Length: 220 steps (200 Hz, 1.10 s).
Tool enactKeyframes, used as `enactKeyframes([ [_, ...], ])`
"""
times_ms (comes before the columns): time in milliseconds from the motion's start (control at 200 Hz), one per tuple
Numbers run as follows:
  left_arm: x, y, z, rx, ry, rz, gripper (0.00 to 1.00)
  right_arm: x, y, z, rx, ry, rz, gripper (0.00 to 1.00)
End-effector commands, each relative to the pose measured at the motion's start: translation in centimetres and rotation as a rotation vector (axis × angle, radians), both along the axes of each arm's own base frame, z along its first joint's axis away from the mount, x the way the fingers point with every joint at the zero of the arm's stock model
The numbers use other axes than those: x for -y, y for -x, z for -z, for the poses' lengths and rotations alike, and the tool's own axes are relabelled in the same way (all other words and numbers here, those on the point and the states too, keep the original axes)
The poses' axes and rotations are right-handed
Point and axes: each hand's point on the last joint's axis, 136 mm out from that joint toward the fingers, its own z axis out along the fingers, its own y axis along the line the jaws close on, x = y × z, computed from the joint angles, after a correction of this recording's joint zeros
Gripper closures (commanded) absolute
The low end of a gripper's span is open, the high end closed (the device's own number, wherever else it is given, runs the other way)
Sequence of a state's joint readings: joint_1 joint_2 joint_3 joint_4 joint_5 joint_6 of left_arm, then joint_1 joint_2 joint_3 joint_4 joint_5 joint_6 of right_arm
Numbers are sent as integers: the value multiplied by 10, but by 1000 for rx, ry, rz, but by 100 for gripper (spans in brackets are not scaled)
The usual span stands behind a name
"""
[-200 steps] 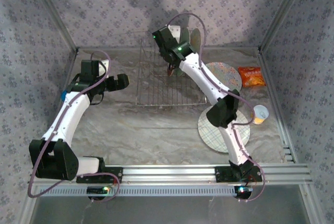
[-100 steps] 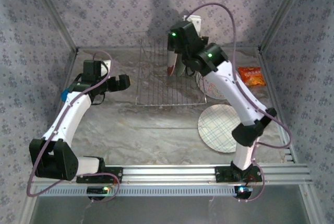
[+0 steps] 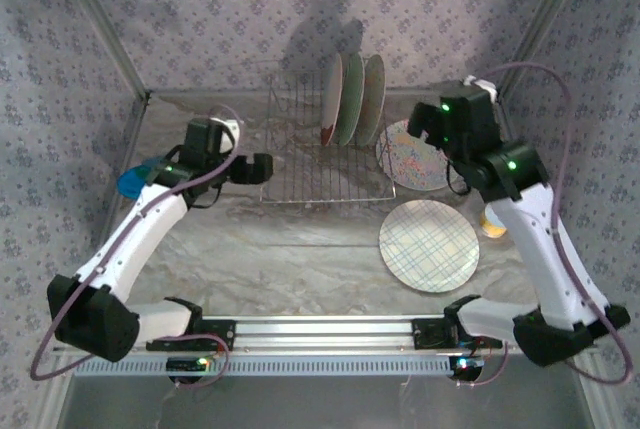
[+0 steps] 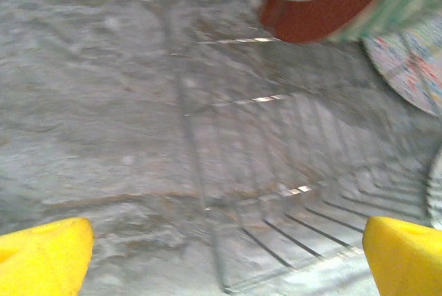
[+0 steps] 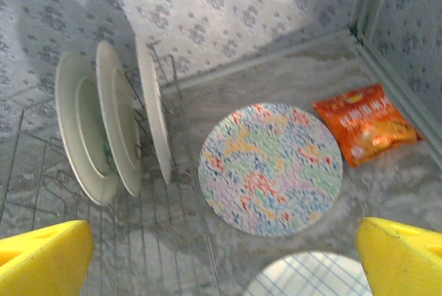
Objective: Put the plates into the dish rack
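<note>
Right hand (image 5: 221, 258) spread wide; plaid plate (image 5: 304, 277) half cut off.

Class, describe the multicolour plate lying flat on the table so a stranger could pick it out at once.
Find the wire dish rack at the back of the table, three plates standing in it. Just right of it a floral plate lies flat, beside an orange packet. Unlike the pale plaid plate nearer the front edge, it is speckled in many colours.

I see an orange packet (image 5: 366, 125) lying flat on the table (image 5: 297, 68), a blue bowl (image 3: 133, 181) at its left edge, a cup (image 3: 492, 223) at its right, partly hidden.
</note>
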State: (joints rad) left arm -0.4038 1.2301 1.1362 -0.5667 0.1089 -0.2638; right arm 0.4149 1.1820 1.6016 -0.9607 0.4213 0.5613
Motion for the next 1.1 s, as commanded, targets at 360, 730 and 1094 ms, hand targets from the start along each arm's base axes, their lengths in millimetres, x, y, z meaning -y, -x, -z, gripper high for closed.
enactKeyframes([
  [360, 142, 100, -32, 28, 257, 114, 1, 20, 76, 164, -418, -296, 19, 1],
  [730, 238, 128, 39, -134, 223, 56, 1, 37, 103, 248, -547, -424, 136, 1],
  [1094, 274, 142, 84, -256, 236, 27, 1, 51, 104, 290, -556, -536, 189, 1],
])
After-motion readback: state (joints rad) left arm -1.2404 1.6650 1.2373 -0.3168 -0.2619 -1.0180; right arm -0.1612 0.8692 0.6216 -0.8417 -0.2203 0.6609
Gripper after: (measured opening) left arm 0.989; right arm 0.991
